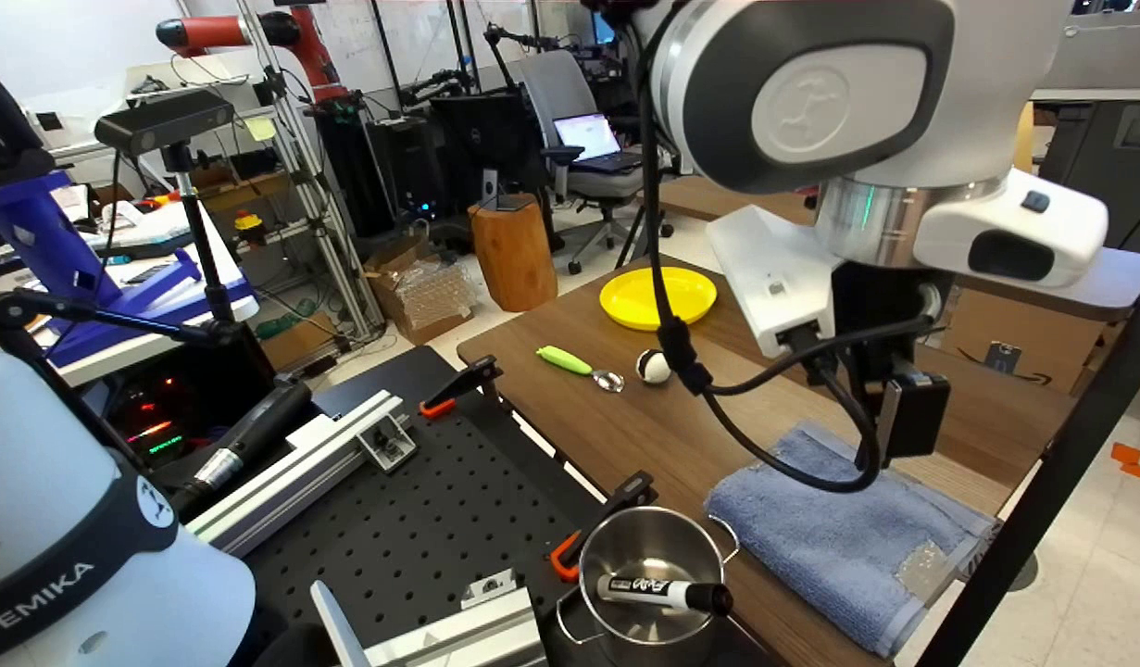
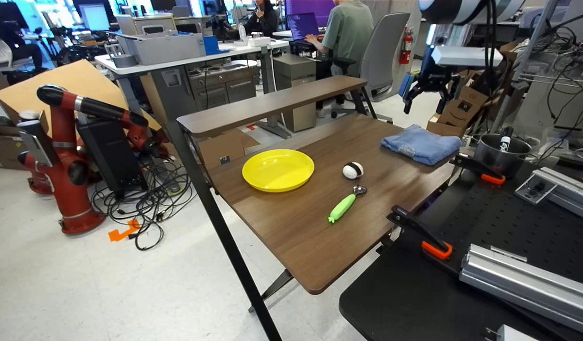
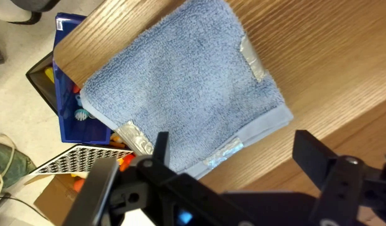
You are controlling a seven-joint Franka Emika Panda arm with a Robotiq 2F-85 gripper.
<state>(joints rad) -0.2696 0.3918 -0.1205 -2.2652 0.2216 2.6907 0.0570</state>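
Blue towel (image 3: 186,84): folded and fuzzy, lying flat on the brown table (image 2: 296,237), near a corner. Shiny silver tape (image 3: 251,59) sticks to its edges.
Gripper (image 2: 424,106): up in the air above the towel, apart from it. Its two black fingers (image 3: 312,157) are spread wide.
Pot (image 1: 685,547): shiny metal with two handles, standing near the towel.
Marker (image 1: 660,593): leaning inside the pot, with its black cap poking out over the rim.
Ball (image 2: 353,171): white with a black stripe, on the table.
Green-handled tool (image 2: 342,208): lying on the table, with its shiny metal head near the ball.
Yellow plate (image 2: 278,171): on the table, well apart from the towel.
Clamps (image 2: 422,230): two, black and orange, on the side of the black board (image 1: 458,528) full of holes.
Blue bin (image 3: 86,133): lower than the table, by its corner, with small bright things inside.
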